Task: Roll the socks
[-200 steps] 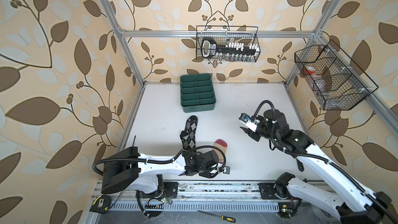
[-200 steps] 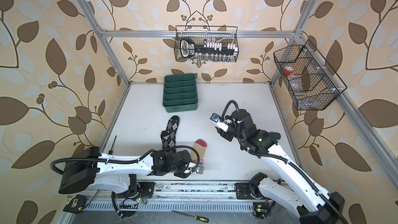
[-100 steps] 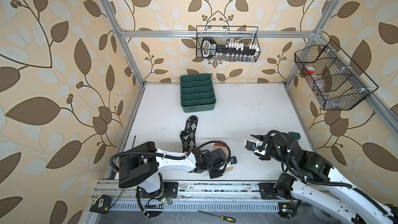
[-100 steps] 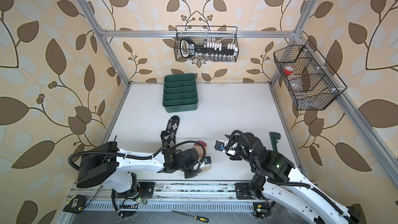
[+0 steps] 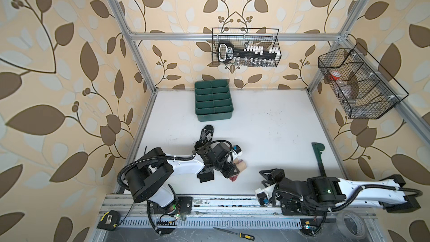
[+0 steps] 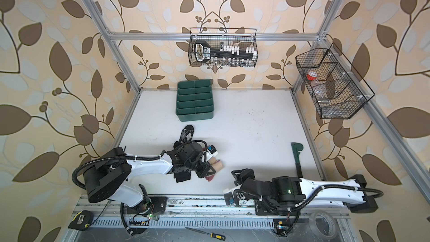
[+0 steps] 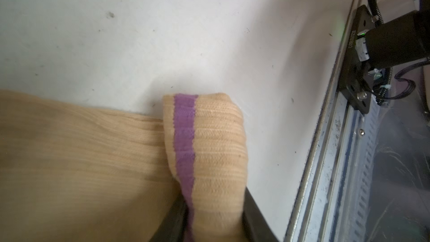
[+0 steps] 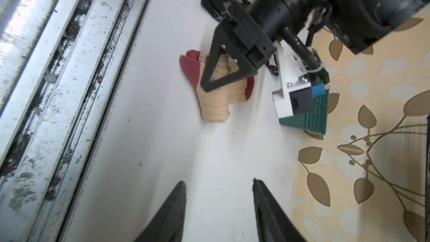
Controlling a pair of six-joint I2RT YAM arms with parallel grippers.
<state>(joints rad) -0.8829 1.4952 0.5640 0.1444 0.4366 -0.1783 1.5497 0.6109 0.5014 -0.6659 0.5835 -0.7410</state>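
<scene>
Beige sock (image 7: 216,136): your low, outstretched left gripper (image 7: 215,224) clamps its fold; right gripper (image 8: 218,192) moves parted, empty; argyle sock (image 5: 207,133) runs front-to-back.

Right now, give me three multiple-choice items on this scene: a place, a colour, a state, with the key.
1. Where on the table does the green tray stand? A by the back wall; B near edge; C right edge.
2. What colour is the stripe on the beige sock? A green; B purple; C blue.
3. How is the right gripper? A shut on cloth; B open, empty; C out of view.
Key: A, both top views show it there; B, left wrist view shows purple; B, jaws apart over bare table.
</scene>
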